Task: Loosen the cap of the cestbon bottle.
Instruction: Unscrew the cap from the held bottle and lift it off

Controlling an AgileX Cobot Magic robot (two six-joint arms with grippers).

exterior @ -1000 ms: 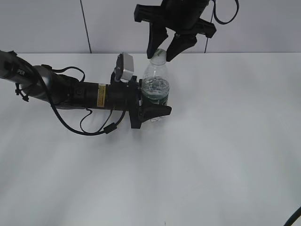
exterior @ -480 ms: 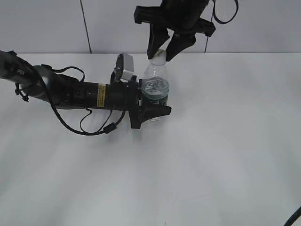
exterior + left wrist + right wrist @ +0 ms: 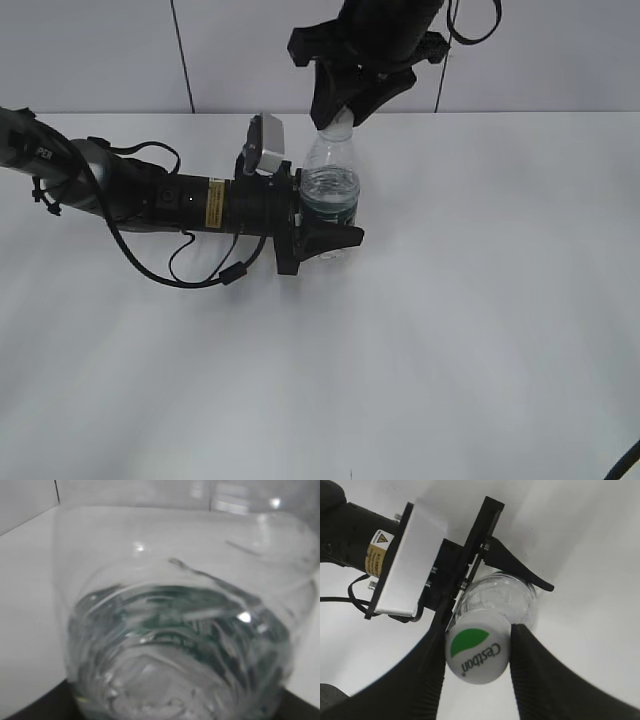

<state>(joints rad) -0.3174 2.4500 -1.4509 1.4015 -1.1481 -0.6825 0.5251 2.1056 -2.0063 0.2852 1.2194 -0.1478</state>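
The cap (image 3: 476,654) is pinched between the right gripper (image 3: 476,672) fingers atop the bottle (image 3: 331,192), which is clamped upright by the left gripper (image 3: 325,238); a weak pinch could be slipped when twisted.

- Work surface: a white table (image 3: 480,330) with a matte, uniform finish fills most of the exterior view.
- Its far edge runs straight across the upper part of that view.
- Rear wall (image 3: 90,55): pale grey panels stand directly behind the table edge.
- Panel joints: one dark vertical seam (image 3: 181,55) left of centre; a second on the right, partly hidden.
- Light: even and diffuse, with soft, faint shadows on the tabletop.
- Floor, windows and other furniture: not in view.
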